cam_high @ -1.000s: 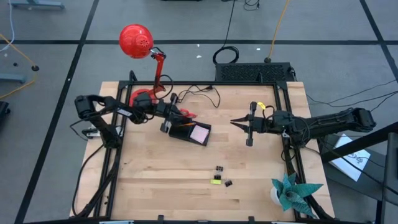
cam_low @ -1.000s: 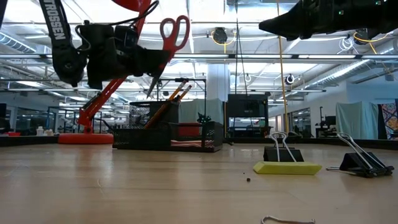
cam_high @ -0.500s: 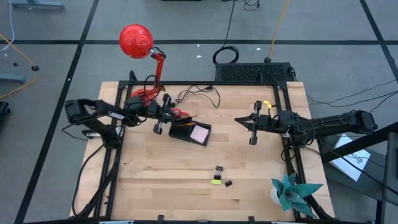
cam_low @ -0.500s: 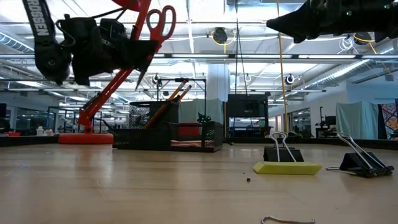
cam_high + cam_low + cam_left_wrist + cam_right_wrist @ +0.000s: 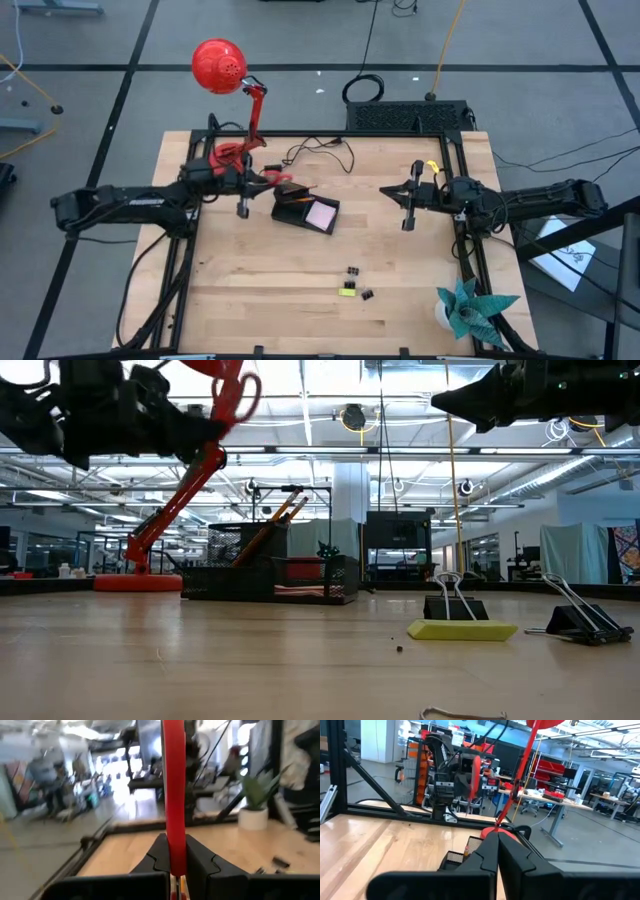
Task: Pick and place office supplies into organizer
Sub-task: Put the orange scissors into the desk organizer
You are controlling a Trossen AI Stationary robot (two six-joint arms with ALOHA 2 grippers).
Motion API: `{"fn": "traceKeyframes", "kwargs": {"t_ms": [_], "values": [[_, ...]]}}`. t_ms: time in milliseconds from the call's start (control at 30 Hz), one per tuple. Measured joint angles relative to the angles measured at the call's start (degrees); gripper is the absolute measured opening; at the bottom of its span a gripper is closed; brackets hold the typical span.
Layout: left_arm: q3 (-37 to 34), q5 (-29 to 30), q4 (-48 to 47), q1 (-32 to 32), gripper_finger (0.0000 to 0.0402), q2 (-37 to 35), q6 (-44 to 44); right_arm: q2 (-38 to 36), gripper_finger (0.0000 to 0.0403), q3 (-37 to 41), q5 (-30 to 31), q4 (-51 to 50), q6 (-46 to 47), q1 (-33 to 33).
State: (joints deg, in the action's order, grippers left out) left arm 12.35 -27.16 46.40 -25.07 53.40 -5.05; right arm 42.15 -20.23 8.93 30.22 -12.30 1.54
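My left gripper (image 5: 254,184) is shut on the red-handled scissors (image 5: 272,180) and hovers high above the table's far left, beside the lamp base. The black organizer (image 5: 296,208) sits just right of it. Orange pencils (image 5: 276,520) stand in its upright compartment and a pale pink pad (image 5: 322,215) lies in its flat section. Black binder clips (image 5: 352,272) and a yellow-green piece (image 5: 347,290) lie on the wood near the table's near edge. My right gripper (image 5: 386,192) hangs shut and empty over the table's right half. My left gripper pinches the scissors between its two fingers (image 5: 158,856) at the red handle (image 5: 175,827), seen edge-on in the wrist view. The handle loops (image 5: 236,390) stick out beyond the fingertips. The scissors are lifted clear, high over the table; the blades are hidden behind the gripper.
A red desk lamp (image 5: 220,65) stands with its base (image 5: 228,155) at the far left. Loose cables (image 5: 320,150) lie behind the organizer, a black box (image 5: 405,115) sits past the far edge, and a teal paper plant (image 5: 470,310) fills the near right corner. Bare wood stretches across the middle.
My left gripper has drawn back toward the table's left edge and risen, carrying the scissors up and away from above the organizer. The scissors have tipped, so their handles now show higher and further left in the low view.
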Motion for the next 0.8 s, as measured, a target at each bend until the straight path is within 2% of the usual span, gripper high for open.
{"fn": "traceKeyframes", "kwargs": {"t_ms": [67, 167, 367, 467, 533, 600, 800], "values": [[1.0, 2.8, -3.1, 1.7, 0.002, 0.0, -0.9, 0.0, 0.0002, 0.0, 0.3, 0.0, -0.3, 0.0], [1.5, 5.1, -2.7, 5.3, 0.002, 1.8, -3.5, 0.0, 0.0001, 0.0, 1.6, 1.0, -0.3, 0.0], [1.2, 8.2, 6.8, 11.9, 0.002, 7.6, -12.1, 0.0, 0.0001, 0.0, 1.5, 1.3, -0.3, 0.0], [1.1, 7.8, 13.6, 11.8, 0.002, 10.4, -12.7, 0.0, 0.0001, 0.0, 1.5, 1.3, -0.3, 0.0], [1.1, 5.3, 17.7, 11.1, 0.002, 12.4, -12.3, 0.0, 0.0002, 0.0, 1.5, 1.3, -0.3, 0.0], [1.1, 2.8, 21.7, 10.4, 0.002, 15.1, -11.1, 0.0, 0.0001, 0.0, 1.5, 1.3, -0.3, 0.0], [1.1, 0.2, 32.1, 7.1, 0.002, 22.8, -6.8, 0.0, 0.0002, 0.0, 1.5, 1.3, -0.2, 0.0]]}}
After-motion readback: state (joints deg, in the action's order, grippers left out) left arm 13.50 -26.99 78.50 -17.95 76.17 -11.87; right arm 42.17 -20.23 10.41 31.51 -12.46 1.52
